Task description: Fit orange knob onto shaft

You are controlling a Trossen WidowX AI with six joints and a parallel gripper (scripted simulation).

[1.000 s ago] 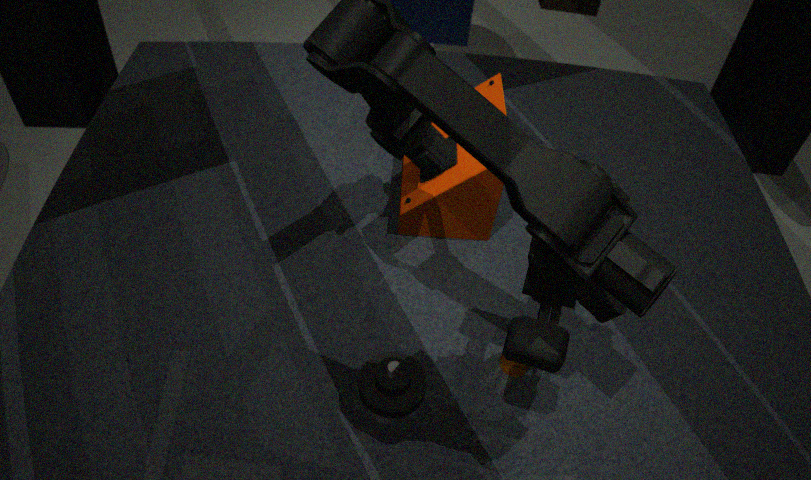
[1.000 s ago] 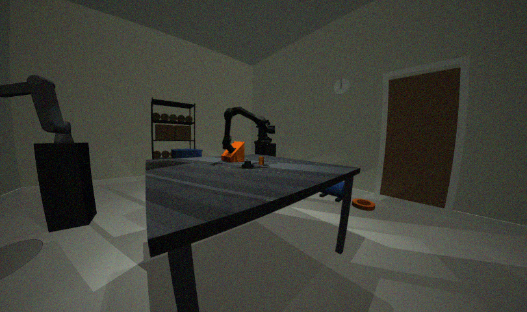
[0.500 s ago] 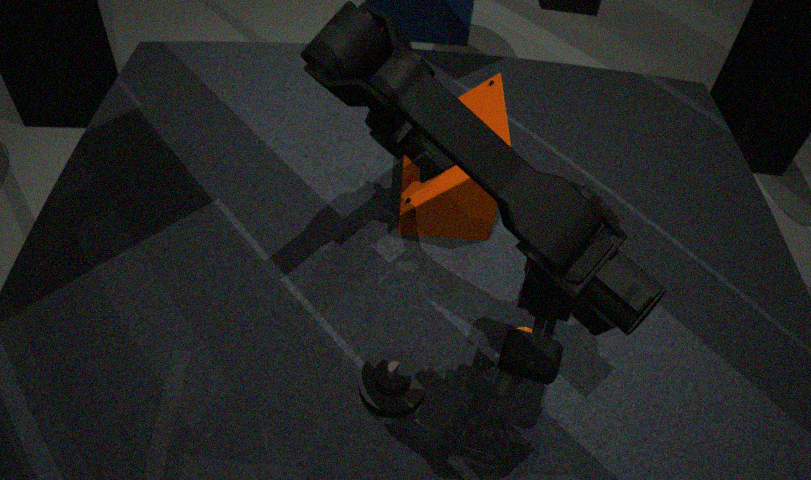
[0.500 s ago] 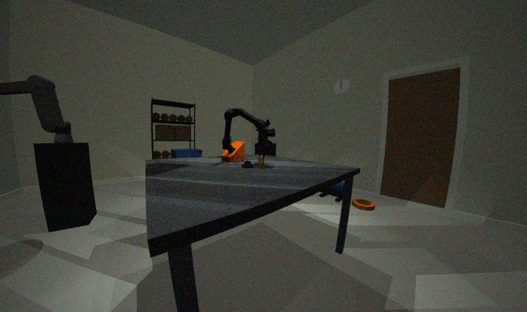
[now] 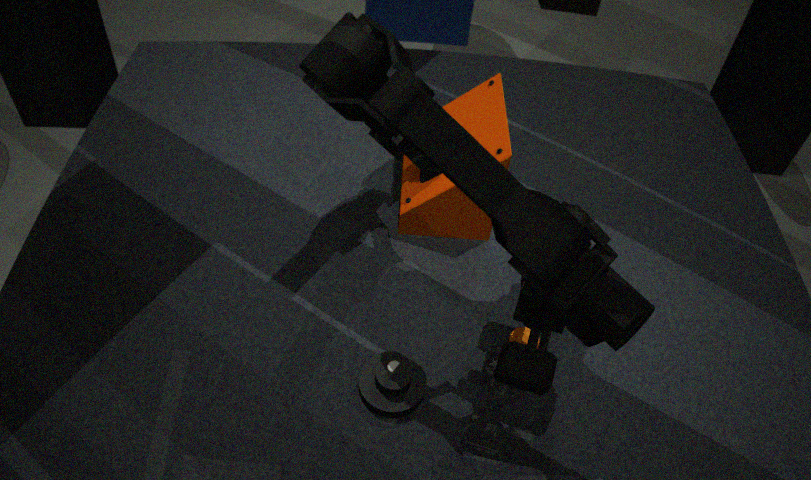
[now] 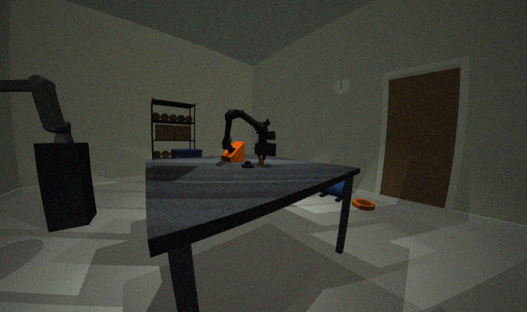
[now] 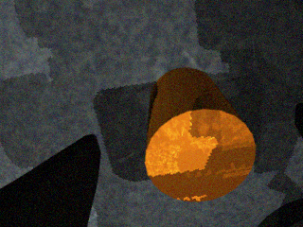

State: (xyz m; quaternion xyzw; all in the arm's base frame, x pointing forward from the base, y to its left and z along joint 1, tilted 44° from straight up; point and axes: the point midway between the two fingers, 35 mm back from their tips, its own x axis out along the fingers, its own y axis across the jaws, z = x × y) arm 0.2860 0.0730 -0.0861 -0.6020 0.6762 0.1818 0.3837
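Note:
The orange knob (image 5: 520, 335) (image 6: 260, 161) (image 7: 201, 153) appears to stand upright on the table, its round top facing the wrist camera. Its underside and hole are hidden. My gripper (image 5: 532, 340) (image 7: 199, 129) is open around the knob and points down. In the wrist view a gap shows between the left finger and the knob; the right finger shows only in part at the edge. The dark round pedestal (image 5: 391, 403) (image 6: 247, 166) stands left of the knob in the top and exterior views. Its silver shaft (image 5: 392, 365) is bare; its flat side is hard to make out.
An orange wedge-shaped block (image 5: 477, 121) (image 6: 236, 152) stands behind the pedestal, partly under my arm in the top view. The dark table (image 5: 159, 368) (image 6: 219, 189) carries patchy shadows. The table's edge shows at the front in the exterior view.

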